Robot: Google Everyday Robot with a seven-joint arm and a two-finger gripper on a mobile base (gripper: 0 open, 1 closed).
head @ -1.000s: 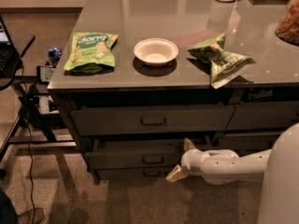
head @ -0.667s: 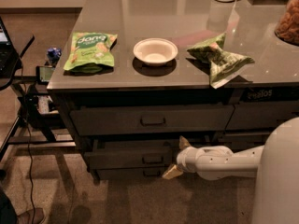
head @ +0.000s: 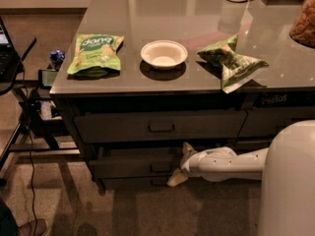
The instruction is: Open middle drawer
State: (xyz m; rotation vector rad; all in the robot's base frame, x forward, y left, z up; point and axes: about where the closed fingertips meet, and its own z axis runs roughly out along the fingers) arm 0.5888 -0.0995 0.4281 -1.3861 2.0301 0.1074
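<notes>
Middle drawer (head: 129,167) slightly out, gripper (head: 181,164) at its front.

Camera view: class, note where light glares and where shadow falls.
In the camera view, glare streaks the glossy countertop; the bowl casts a dark shadow toward the front edge; the middle drawer lies in shade, the pale gripper open beside its handle.

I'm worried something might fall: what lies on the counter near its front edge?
A green snack bag, an empty white bowl and a crumpled green bag overhanging the front edge. Bag contents are hidden. The gripper sits open below, by the middle drawer.
</notes>
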